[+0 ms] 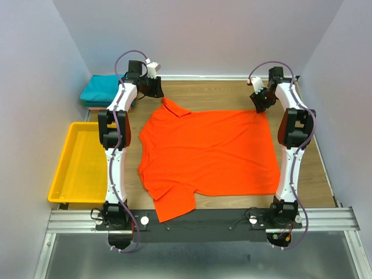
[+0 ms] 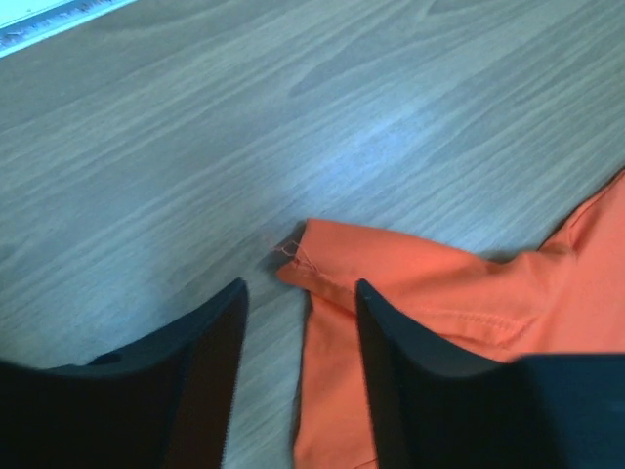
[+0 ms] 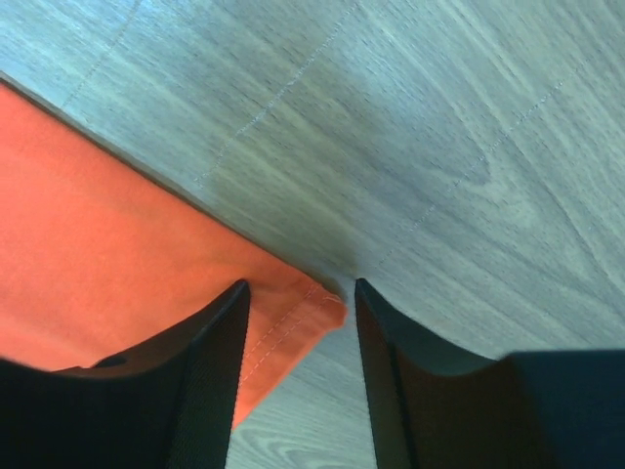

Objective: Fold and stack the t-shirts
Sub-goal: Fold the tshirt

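Note:
An orange-red t-shirt [image 1: 206, 152] lies spread flat on the wooden table. My left gripper [image 1: 156, 88] is open just above its far left sleeve tip [image 2: 312, 256]; the sleeve's edge lies between the jaws. My right gripper [image 1: 259, 103] is open over the shirt's far right hem corner [image 3: 311, 311], which lies between the jaws. A folded teal t-shirt [image 1: 103, 87] sits at the far left on top of a pink layer [image 1: 87, 104], barely showing.
A yellow plastic tray [image 1: 65, 174] stands on the table's left edge. White walls close in the far side and both sides. The metal rail [image 1: 197, 220] with the arm bases runs along the near edge.

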`<action>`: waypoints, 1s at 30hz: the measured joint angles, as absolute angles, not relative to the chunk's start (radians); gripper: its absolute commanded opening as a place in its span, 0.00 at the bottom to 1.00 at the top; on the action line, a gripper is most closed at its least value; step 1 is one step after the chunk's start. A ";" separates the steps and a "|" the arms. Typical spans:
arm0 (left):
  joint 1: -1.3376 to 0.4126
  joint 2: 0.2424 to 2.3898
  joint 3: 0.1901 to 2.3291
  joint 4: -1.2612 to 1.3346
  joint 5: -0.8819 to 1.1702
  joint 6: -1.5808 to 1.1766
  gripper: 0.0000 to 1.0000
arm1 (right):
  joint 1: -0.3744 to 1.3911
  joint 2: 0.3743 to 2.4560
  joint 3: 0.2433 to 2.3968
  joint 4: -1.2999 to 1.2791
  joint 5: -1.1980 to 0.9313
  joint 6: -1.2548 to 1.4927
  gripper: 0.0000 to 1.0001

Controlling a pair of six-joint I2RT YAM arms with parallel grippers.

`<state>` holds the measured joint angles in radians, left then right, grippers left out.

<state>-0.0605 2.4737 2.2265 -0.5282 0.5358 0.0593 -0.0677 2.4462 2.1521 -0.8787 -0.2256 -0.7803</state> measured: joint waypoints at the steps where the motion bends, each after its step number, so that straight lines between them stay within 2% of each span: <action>1: -0.060 2.473 2.218 -0.535 0.542 0.070 0.51 | -0.068 2.445 2.148 -0.876 -0.228 -0.784 0.49; 7: -0.047 2.455 2.128 -0.577 0.558 0.113 0.48 | -0.068 2.443 2.142 -0.875 -0.230 -0.796 0.39; 11: -0.043 2.455 2.131 -0.612 0.558 0.135 0.48 | -0.067 2.443 2.142 -0.875 -0.230 -0.805 0.37; 23: -0.060 2.481 2.189 -0.643 0.574 0.178 0.50 | -0.068 2.443 2.142 -0.874 -0.231 -0.815 0.39; 30: -0.095 2.547 2.251 -0.652 0.575 0.184 0.49 | -0.068 2.441 2.141 -0.868 -0.233 -0.814 0.46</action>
